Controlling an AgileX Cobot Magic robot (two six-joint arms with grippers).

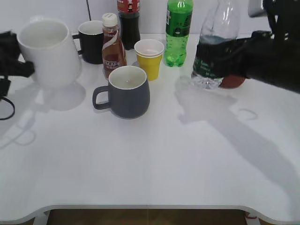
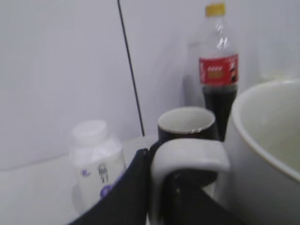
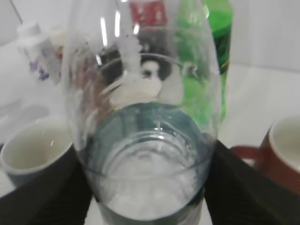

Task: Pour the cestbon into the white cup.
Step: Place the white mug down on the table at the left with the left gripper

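Note:
The white cup (image 1: pixel 49 51) is held at the far left, lifted off the table and tilted slightly. My left gripper (image 1: pixel 16 63) is shut on its handle; in the left wrist view the jaws (image 2: pixel 164 187) clamp the handle (image 2: pixel 187 152) beside the cup's wall (image 2: pixel 262 140). The cestbon (image 1: pixel 219 28), clear with a dark label and some water in it, is held nearly upright at the right, its base well above the table. My right gripper (image 1: pixel 220 58) is shut around its labelled middle. It fills the right wrist view (image 3: pixel 145 117) between the jaws (image 3: pixel 147 187).
A grey mug (image 1: pixel 127 91) stands mid-table. Behind it are a black mug (image 1: pixel 91 41), a brown coffee bottle (image 1: pixel 112 44), a yellow paper cup (image 1: pixel 150 58), a cola bottle (image 1: pixel 129 23) and a green soda bottle (image 1: pixel 178 33). A red mug (image 1: pixel 233 82) sits behind the cestbon. A small purple-labelled bottle (image 2: pixel 96 164) stands near the cup.

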